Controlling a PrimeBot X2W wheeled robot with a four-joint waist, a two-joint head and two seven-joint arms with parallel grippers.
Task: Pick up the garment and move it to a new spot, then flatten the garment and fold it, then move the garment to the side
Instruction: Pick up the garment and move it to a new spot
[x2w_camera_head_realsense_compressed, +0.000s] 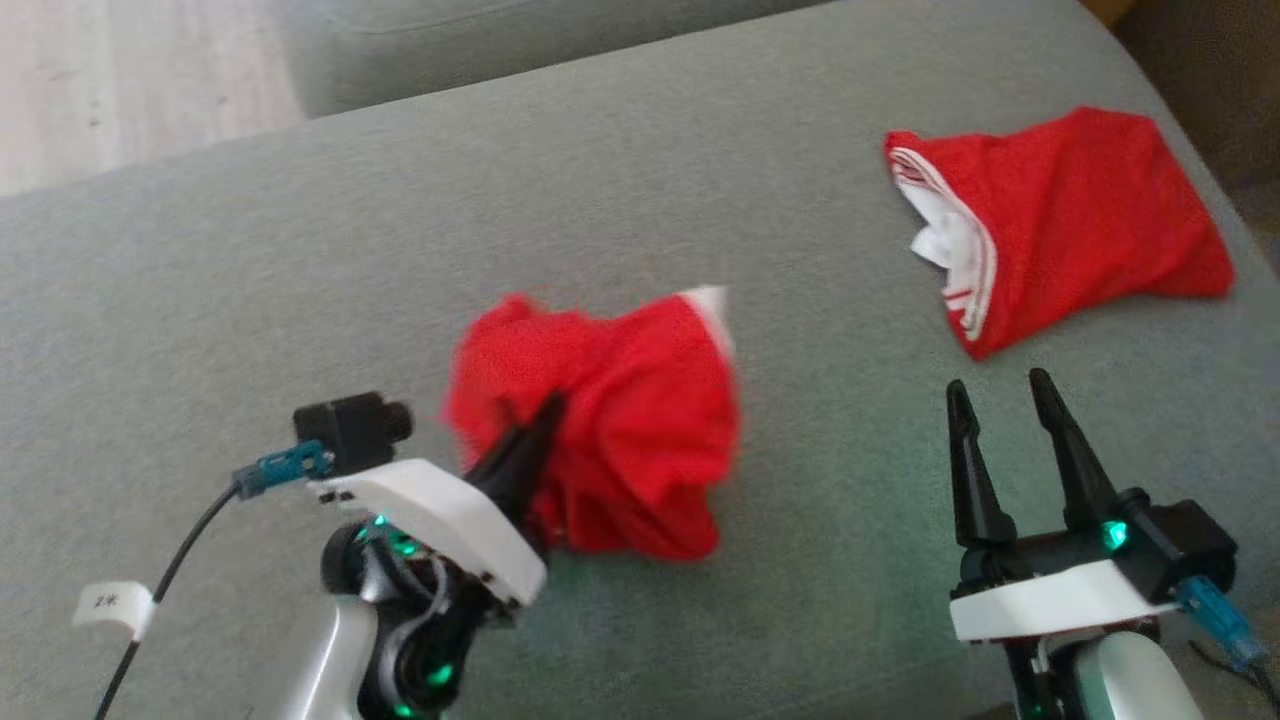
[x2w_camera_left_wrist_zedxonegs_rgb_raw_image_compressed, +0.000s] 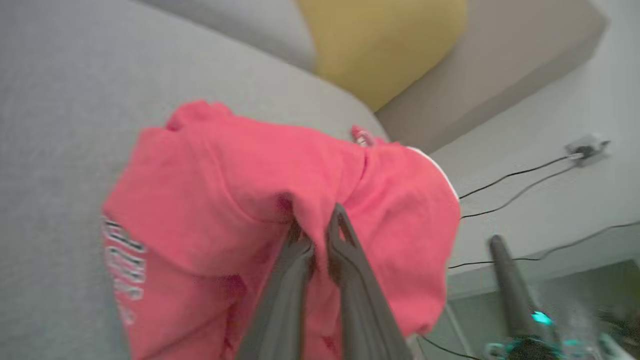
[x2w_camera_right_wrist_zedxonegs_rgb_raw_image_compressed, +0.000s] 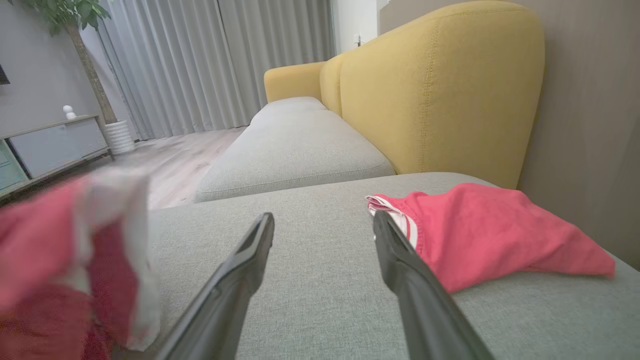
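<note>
Two red garments: the left claw (x2w_camera_head_realsense_compressed: 540, 415) pinches the bunched garment (x2w_camera_head_realsense_compressed: 630, 440) at centre; the flat garment (x2w_camera_head_realsense_compressed: 1090, 220) lies upper right on the sofa (x2w_camera_head_realsense_compressed: 300, 280). The right claw (x2w_camera_head_realsense_compressed: 1000, 385) gapes wide, empty.

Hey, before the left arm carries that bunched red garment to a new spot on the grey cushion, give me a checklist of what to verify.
1. Grip: left gripper has its jaws shut on the bunched garment: ok.
2. Lift: garment hanging clear of the grey cushion: cannot tell, the cloth is blurred.
3. Other arm: right gripper out of the way, jaws open and empty: ok.
4. Neighbour: second red garment lies apart, at the cushion's far right: ok.
5. Landing spot: bare cushion free to the left of the held cloth: ok.
</note>
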